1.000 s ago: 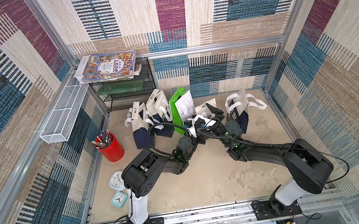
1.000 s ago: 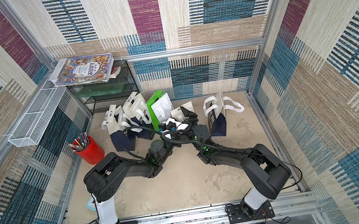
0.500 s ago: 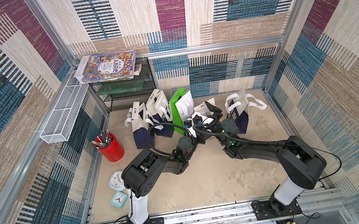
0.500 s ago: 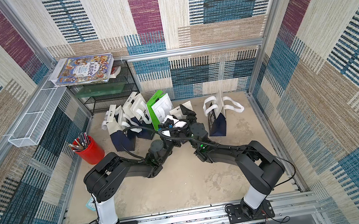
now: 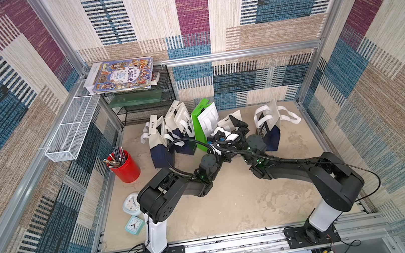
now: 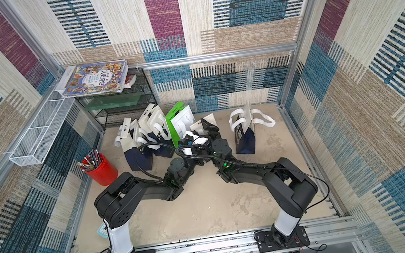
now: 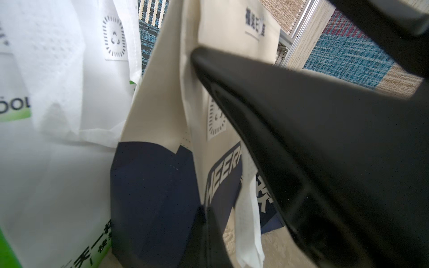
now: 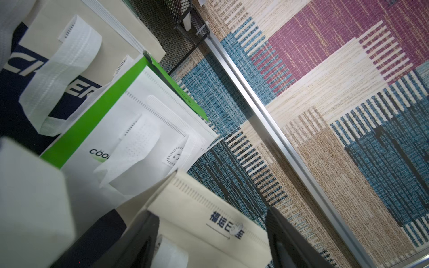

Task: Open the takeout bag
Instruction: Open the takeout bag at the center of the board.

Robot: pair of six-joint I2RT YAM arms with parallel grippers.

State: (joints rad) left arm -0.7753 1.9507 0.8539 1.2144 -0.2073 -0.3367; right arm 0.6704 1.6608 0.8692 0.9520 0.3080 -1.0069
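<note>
The takeout bag (image 5: 227, 122) (image 6: 202, 125) is cream above and navy below. It stands mid-table between a green bag and a bag on the right. My left gripper (image 5: 220, 137) (image 7: 205, 217) is shut on the bag's (image 7: 162, 104) lower side panel where cream meets navy. My right gripper (image 5: 238, 126) (image 8: 211, 232) is open. Its two black fingers (image 8: 282, 234) straddle the bag's cream top flap (image 8: 202, 208) with the printed blue characters, apart from it on both sides. One right finger crosses the left wrist view as a large black wedge.
A green-and-white bag (image 5: 206, 121) leans just left of the takeout bag, with two more navy-cream bags (image 5: 161, 142) beyond it. Another bag (image 5: 267, 127) stands to the right. A red pen cup (image 5: 123, 165), two clocks (image 5: 132, 206), a wire shelf with books (image 5: 124, 76) and a mesh basket (image 5: 70, 130) line the left side.
My right arm has swung left toward the takeout bag, bringing its open jaws over the top flap. The left gripper has kept its hold and place.
</note>
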